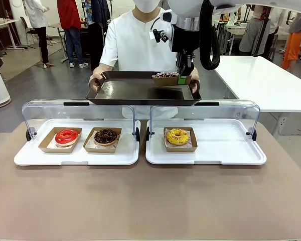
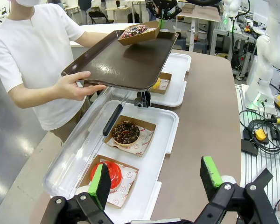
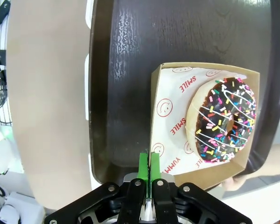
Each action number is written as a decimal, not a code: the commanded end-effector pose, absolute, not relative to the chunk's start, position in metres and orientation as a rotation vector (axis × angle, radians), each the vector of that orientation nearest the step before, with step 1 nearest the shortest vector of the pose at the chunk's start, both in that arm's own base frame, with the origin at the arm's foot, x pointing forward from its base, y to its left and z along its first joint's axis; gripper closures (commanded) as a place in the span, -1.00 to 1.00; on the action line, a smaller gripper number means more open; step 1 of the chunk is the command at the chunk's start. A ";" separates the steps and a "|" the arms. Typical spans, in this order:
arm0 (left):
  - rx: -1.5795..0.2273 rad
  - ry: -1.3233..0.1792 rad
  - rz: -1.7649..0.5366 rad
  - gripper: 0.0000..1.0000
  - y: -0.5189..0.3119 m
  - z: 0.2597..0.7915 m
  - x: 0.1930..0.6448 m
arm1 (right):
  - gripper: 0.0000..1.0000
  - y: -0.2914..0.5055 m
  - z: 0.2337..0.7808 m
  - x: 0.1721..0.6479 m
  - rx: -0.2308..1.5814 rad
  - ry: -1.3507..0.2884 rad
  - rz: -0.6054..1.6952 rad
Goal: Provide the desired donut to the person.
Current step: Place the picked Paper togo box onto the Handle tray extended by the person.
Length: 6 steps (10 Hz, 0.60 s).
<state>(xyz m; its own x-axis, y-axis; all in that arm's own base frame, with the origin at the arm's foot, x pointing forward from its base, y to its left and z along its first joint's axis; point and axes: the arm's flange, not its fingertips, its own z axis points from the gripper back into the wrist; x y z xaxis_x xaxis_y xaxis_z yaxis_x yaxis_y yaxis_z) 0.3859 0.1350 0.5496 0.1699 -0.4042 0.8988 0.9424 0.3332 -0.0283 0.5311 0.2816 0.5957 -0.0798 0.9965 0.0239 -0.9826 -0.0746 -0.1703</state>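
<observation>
The person (image 1: 133, 45) in a white shirt holds a dark brown tray (image 1: 135, 93) out over the table with both hands. A chocolate donut with coloured sprinkles (image 3: 226, 120) lies in an open cardboard box (image 3: 177, 121) over the tray's right end. My right gripper (image 3: 149, 164) is shut on the box's side wall, and the front view shows it (image 1: 182, 79) above the tray. From the left wrist view the box (image 2: 140, 33) looks tilted on the tray (image 2: 116, 65). My left gripper (image 2: 156, 179) hangs open over the near table edge, holding nothing.
Two white trays with raised clear lids lie on the table. The left one (image 1: 75, 156) holds a red donut (image 1: 66, 136) and a chocolate donut (image 1: 105, 135) in boxes; the right one (image 1: 226, 150) holds a yellow donut (image 1: 177, 136). Bare table lies in front.
</observation>
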 end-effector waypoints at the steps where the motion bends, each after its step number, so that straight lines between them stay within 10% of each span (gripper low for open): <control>1: -0.706 -0.956 -1.077 -1.00 0.135 0.550 0.385 | 0.96 0.283 0.590 0.538 -0.135 -0.181 1.594; 6: -0.706 -0.956 -1.077 -1.00 0.135 0.550 0.385 | 0.96 0.265 0.572 0.564 -0.079 -0.148 1.513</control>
<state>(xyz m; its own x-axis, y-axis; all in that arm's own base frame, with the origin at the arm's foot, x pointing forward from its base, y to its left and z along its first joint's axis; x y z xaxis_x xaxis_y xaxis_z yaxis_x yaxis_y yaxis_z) 0.3859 0.1350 0.5495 0.1701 -0.4041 0.8988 0.9424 0.3334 -0.0284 0.5566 0.2657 0.5709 0.0148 0.9993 0.0357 -0.9887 0.0199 -0.1486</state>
